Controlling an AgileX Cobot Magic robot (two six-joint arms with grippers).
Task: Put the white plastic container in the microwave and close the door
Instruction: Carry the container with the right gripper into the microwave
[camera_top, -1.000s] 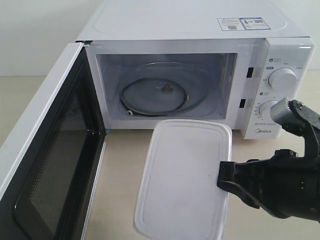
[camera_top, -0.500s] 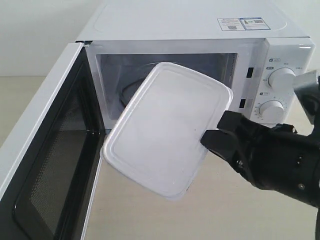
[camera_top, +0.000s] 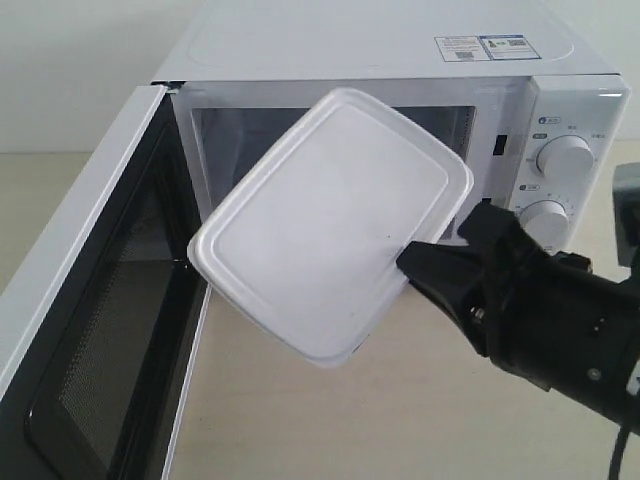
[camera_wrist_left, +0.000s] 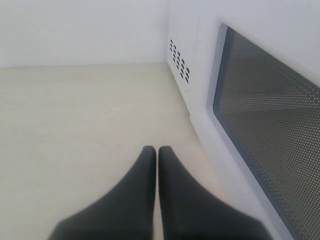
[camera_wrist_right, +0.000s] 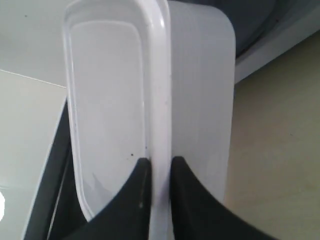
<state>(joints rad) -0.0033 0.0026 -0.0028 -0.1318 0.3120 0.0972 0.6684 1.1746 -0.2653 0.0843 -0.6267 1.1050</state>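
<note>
Right now, closest to my exterior camera, the right gripper (camera_top: 415, 262) comes in from the right, its black body cut off by the picture's edge. Its jaws are clamped on the rim of the container (camera_top: 330, 220); the right wrist view shows one finger on the lid side and one on the body side, pinching the rim between them. The container hangs in the air above the table (camera_top: 400, 420), tilted, with its lid turned toward the camera. I cannot make out anything inside it.

On the left, the door (camera_top: 100, 300) stands wide open, its lower part running out of the picture. The left gripper (camera_wrist_left: 157, 150) sits low over the table just beside the door's mesh window, jaws pressed together with nothing between them.

Behind the container is the microwave (camera_top: 400, 50). The container covers most of the open cavity, so the cavity floor is hidden, and I cannot tell whether its far corner has crossed the opening. The lower knob (camera_top: 545, 222) is partly covered by the gripper; the upper knob (camera_top: 565, 157) shows whole. The print on the stickers (camera_top: 485, 46) on top is too small to read.
</note>
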